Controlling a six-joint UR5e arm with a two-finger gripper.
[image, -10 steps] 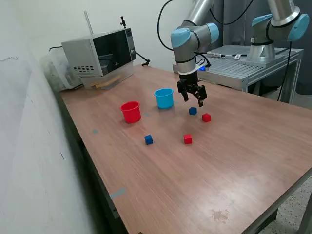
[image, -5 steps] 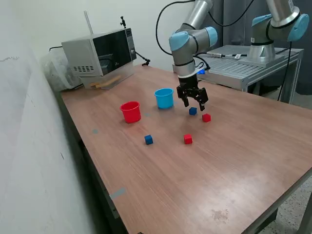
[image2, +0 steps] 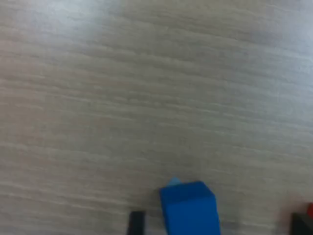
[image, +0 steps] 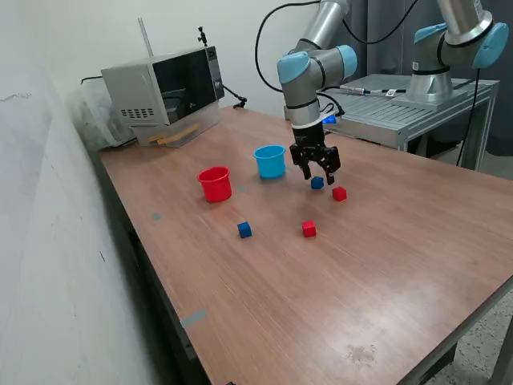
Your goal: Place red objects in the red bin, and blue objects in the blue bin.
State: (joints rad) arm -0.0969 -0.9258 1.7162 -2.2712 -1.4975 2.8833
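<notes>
My gripper (image: 317,172) is open and hangs just over a dark-blue cube (image: 317,183) on the wooden table, its fingers to either side of the cube. In the wrist view the cube (image2: 188,208) lies between two dark fingertips (image2: 137,223), closer to one of them, untouched. A red cube (image: 339,193) sits just to the exterior view's right of it. Another red cube (image: 309,228) and a second blue cube (image: 244,230) lie nearer the front. The light-blue cup (image: 270,161) stands just left of the gripper, and the red cup (image: 215,184) further left.
A microwave (image: 164,92) stands at the table's back left. A second arm (image: 449,48) is mounted on a metal platform (image: 401,112) behind the table at the right. A wall runs along the left side.
The gripper has come down slightly, closer over the blue cube. The cubes and cups have not moved.
</notes>
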